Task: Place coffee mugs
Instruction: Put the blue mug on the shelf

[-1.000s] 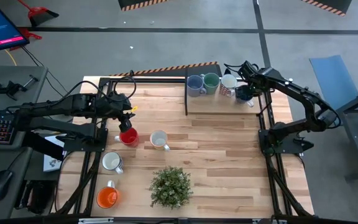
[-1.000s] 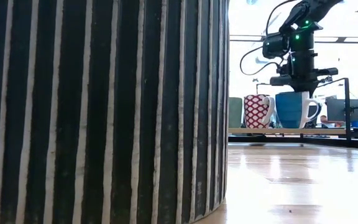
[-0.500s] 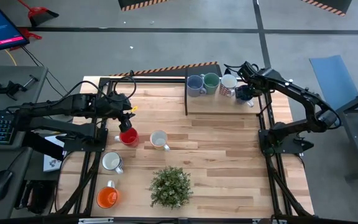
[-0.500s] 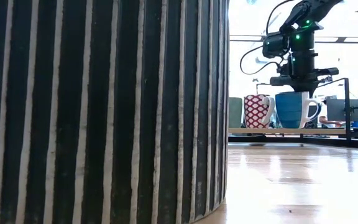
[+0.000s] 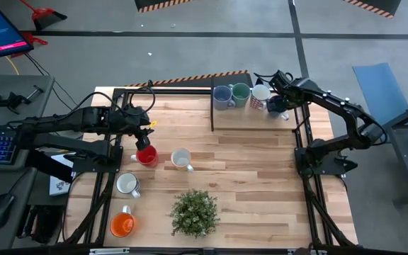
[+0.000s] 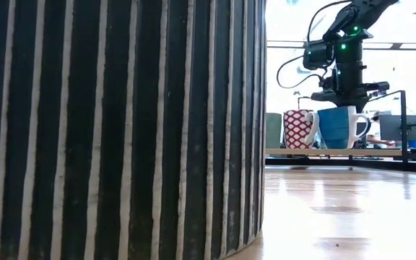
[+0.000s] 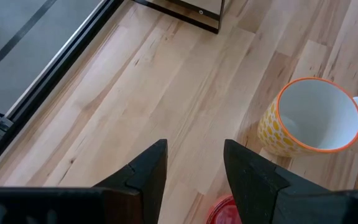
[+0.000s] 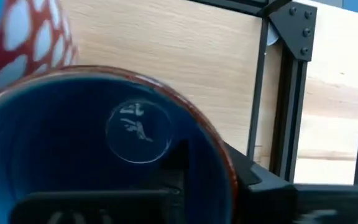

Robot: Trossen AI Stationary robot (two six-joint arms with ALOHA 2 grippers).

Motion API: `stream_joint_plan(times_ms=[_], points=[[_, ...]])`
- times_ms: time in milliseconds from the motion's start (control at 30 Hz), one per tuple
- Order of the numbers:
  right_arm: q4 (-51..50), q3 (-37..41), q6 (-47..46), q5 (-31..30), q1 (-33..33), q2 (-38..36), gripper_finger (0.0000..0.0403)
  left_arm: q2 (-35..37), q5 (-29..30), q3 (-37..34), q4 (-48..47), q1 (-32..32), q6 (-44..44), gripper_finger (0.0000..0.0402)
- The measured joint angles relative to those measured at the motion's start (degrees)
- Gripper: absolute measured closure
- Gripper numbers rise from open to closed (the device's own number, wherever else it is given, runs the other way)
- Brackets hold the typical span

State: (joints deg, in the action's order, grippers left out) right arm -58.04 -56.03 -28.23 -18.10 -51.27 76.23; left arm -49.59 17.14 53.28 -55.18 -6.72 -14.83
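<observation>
Pale wooden tabletop [image 5: 246, 170] shows about half done: four mugs line the raised shelf [image 5: 261, 119], right jaws grasping the blue mug [image 5: 276, 105], while red [image 5: 146, 155], white [image 5: 181, 159], cream [image 5: 127, 183] and orange [image 5: 122, 224] mugs wait near released left jaws.

a blue mug [image 5: 277, 105] is showing beside a white mug with red pattern [image 5: 259, 95]; a red mug [image 5: 146, 155] is gleaming; an orange mug [image 5: 122, 224] is glowing.
</observation>
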Motion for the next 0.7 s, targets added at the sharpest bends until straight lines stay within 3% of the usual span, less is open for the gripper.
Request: stream_joint_plan(times_ms=[267,500,700], points=[[2.42,-0.02,0.1,-1.52,-0.09,-0.09,0.0303,0.0,0.01,0.0,0.0,0.02,0.0,0.0254],[2.26,-0.75,1.15,-2.23,-0.07,-0.66,0.0297,-0.01,0.01,0.0,0.0,0.0,0.0,0.0254],[0.26,-5.85,1.6,-2.8,0.0,-3.29,0.0297,0.0,0.0,0.0,0.0,0.02,0.0,0.0254]])
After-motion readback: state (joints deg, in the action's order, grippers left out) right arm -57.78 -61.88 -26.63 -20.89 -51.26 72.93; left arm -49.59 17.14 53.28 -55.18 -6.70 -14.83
